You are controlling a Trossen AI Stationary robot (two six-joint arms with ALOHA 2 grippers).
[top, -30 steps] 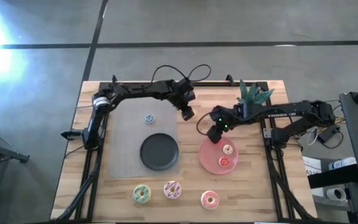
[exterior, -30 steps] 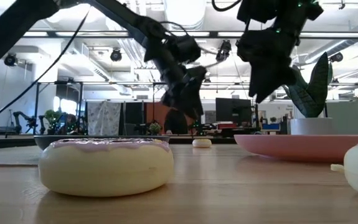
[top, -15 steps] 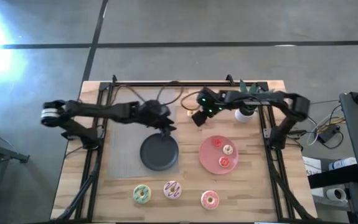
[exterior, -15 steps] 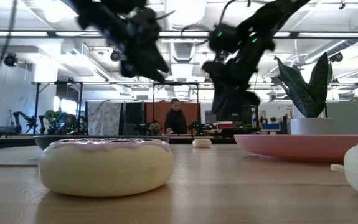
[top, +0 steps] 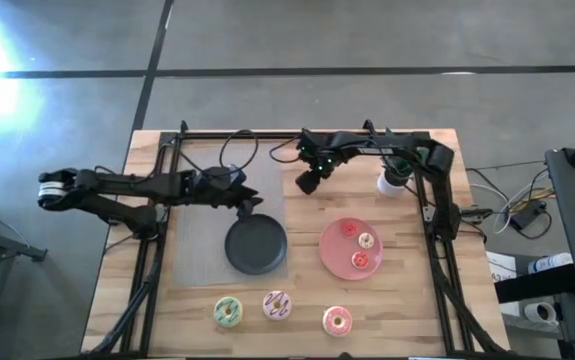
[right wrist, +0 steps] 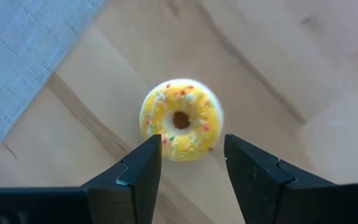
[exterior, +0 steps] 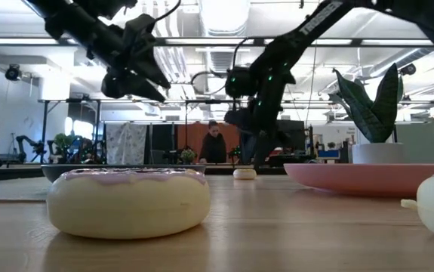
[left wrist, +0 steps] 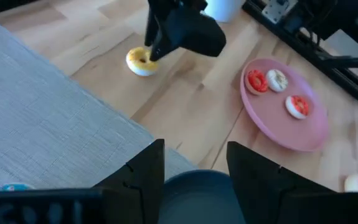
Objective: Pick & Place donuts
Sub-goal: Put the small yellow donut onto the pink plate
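Right gripper [right wrist: 188, 177] hangs above the yellow donut [right wrist: 181, 119] near the table's far edge, just off the grey mat [right wrist: 23, 56]; fingers spread less wide than the donut, gripping nothing. The wrist view shows the donut centred on the gap, lying flat on bare wood. In the high view the gripper [top: 309, 181] covers the donut, so it's hidden there.

Left gripper [left wrist: 194, 168] is over the far rim of the black plate [top: 256, 245], fingers parted, empty.

Yellow donut: tiny ring, yellow icing with coloured sprinkles, small centre hole.

3 tiny donuts sit on the pink plate [top: 333, 255]: 2 red, 1 pale. 3 larger donuts line the near edge: green [top: 228, 312], white with dark streaks [top: 277, 305], pink [top: 337, 320]. A blue donut [left wrist: 7, 186] on the mat is cut off in the left wrist view.
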